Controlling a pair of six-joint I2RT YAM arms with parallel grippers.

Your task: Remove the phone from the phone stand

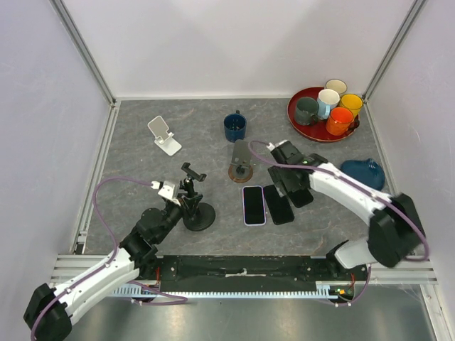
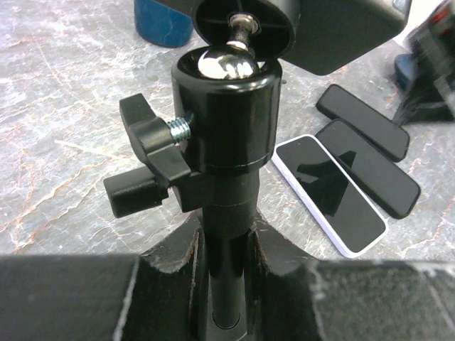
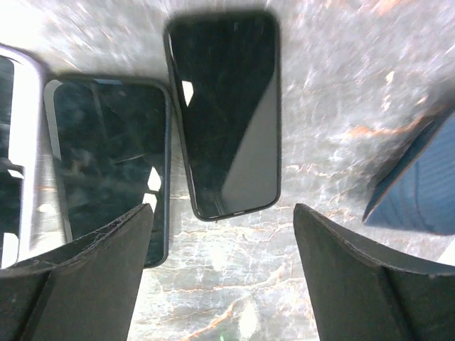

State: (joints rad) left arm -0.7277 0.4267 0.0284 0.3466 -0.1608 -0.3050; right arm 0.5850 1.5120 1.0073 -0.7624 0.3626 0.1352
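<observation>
My right tool [image 3: 222, 212] gapes empty over the black phone [image 3: 224, 114], flat on the bench [image 3: 341, 92], long axis twelve-to-six, toward its twelve; my left tool [image 2: 227, 245] clamps the ball-head phone stand [image 2: 224, 121].

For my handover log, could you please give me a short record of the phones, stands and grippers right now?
phones: three, flat on the table, side by side
white-edged phone: leftmost
black phone: middle
third phone: below the right gripper
black stand: upright, clamp empty
white stand: empty
round stand: empty
left gripper: closed on the black stand's stem
right gripper: open, above the phones
</observation>
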